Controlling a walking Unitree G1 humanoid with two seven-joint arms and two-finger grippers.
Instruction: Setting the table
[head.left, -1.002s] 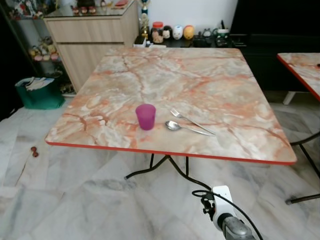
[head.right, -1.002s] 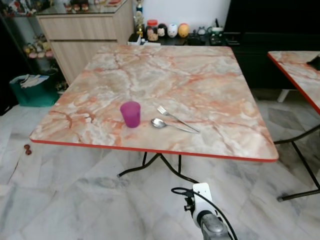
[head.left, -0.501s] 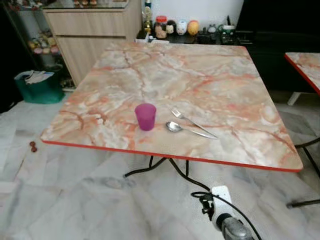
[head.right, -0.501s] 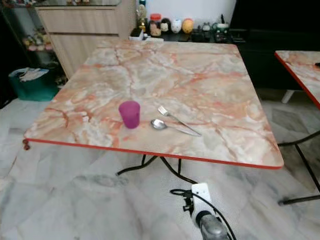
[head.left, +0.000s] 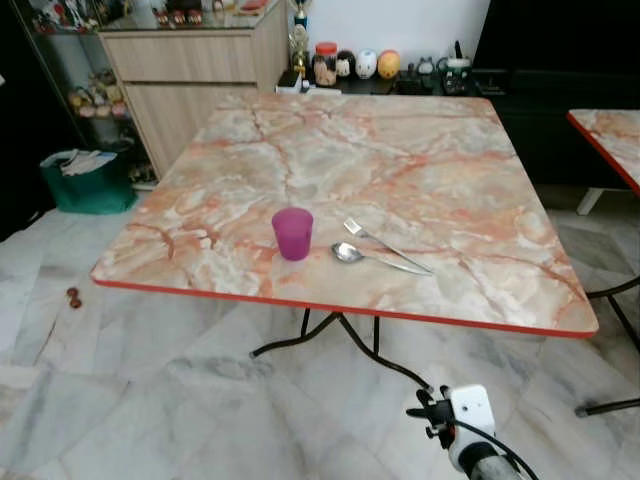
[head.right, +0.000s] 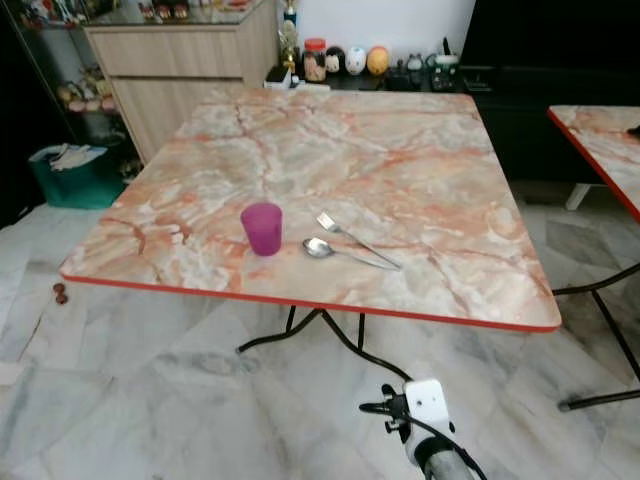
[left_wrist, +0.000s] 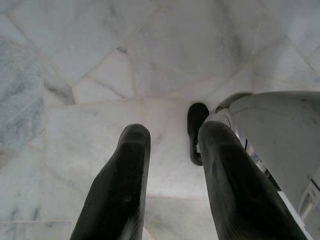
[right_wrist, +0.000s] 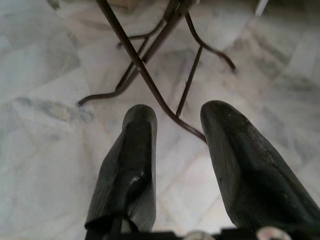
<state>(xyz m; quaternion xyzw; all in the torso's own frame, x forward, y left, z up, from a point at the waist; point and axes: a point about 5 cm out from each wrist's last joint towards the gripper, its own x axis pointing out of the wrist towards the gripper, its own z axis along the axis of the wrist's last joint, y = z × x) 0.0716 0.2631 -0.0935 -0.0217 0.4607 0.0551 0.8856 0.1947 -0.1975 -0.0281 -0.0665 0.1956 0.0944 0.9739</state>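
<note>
Purple cup (head.left: 292, 233) upright near front edge of marble-patterned table (head.left: 420, 150); spoon (head.left: 375, 258) and fork (head.left: 375, 238) just beside. Left jaws (left_wrist: 170, 145) and right jaws (right_wrist: 177, 125) parted, empty, above floor.

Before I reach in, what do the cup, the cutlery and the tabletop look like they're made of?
Cup: likely plastic, translucent magenta with a matte look. Fork and spoon: metal by their bright silver shine, probably steel. Tabletop: glossy marble pattern in peach and orange with a red edge, so possibly a printed laminate rather than stone.
</note>
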